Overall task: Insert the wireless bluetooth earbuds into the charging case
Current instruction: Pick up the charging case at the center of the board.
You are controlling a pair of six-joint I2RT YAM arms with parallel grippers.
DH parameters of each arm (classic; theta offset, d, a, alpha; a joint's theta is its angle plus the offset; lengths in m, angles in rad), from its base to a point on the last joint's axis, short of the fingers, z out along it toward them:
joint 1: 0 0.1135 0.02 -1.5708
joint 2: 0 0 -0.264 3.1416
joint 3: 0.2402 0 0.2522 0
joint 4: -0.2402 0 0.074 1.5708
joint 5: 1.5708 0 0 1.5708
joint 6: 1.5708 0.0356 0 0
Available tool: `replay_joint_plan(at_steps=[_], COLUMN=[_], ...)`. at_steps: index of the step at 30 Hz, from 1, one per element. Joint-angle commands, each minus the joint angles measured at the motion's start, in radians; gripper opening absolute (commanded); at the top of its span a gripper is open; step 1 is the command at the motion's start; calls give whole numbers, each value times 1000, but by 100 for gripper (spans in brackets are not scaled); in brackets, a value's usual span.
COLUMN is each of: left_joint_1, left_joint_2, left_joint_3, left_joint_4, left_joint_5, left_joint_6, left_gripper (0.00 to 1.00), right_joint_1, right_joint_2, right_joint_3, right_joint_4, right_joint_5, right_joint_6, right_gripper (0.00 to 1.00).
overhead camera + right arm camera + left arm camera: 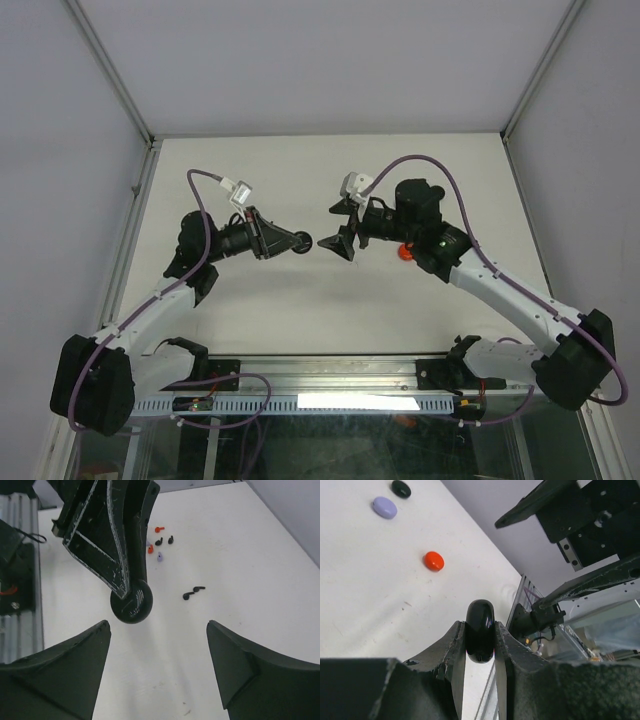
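The left end effector (480,636) pinches the black case (480,620) above the tabletop (370,605). The right end effector (157,630) is spread wide, facing it. The earbuds (194,593) lie on the tabletop. The case looks closed, so the left should brace it while the right lifts the lid squarely.

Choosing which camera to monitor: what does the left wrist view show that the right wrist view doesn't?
Only the left wrist view: orange oval, lavender oval and black oval on the table. Only the right wrist view: a cluster of loose earbuds and a black pair nearer the camera. Both: the black case clamped in the left hand.
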Motion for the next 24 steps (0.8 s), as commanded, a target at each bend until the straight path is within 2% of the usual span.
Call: replay_joint_plan(at_steps=[1,5,9,14,24], left_joint_1=[-7,-8,-8,-12,-27], left_joint_2=[-42,-64,-68,-66,-63], left_joint_3=[-45,-82,-104,-131,-135], left_joint_4=[306,427,502,597,627], left_joint_5=[-59,-89,-104,-121,-128], left_joint_6=[-88,-127,-160,-215,-231], left_gripper=[0,0,0,0,0], right_joint_1=[-15,-17,-17,-17,-17], right_joint_2=[-3,14,39,71,120], right_joint_3=[-45,-124,-196,-214,-198], right_joint_4=[242,421,594,708,831], right_joint_5=[-56,-25,-5,-46,-125], right_joint_6=[389,618,776,835,874], right_gripper=[81,77,71,66,55])
